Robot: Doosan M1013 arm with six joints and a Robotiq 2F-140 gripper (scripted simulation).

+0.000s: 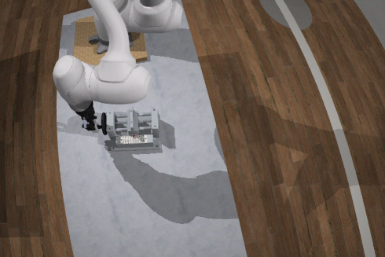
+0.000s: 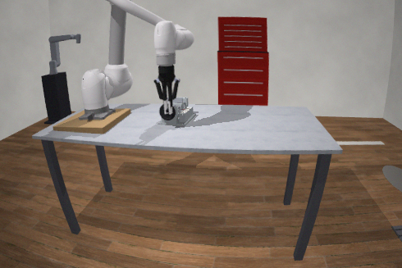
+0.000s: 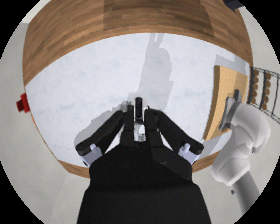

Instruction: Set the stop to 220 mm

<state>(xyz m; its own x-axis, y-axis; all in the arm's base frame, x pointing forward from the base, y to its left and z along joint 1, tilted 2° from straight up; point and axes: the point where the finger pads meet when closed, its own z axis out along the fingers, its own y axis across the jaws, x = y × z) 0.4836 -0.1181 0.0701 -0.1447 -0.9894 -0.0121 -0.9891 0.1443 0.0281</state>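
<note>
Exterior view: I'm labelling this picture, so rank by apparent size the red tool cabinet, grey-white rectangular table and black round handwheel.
1. Grey-white rectangular table
2. Red tool cabinet
3. Black round handwheel

Past the stop frame's far end, open tabletop leaves a passage.

your workshop-like room, red tool chest against a plain wall, metal-legged desk, wood-plank floor
</note>
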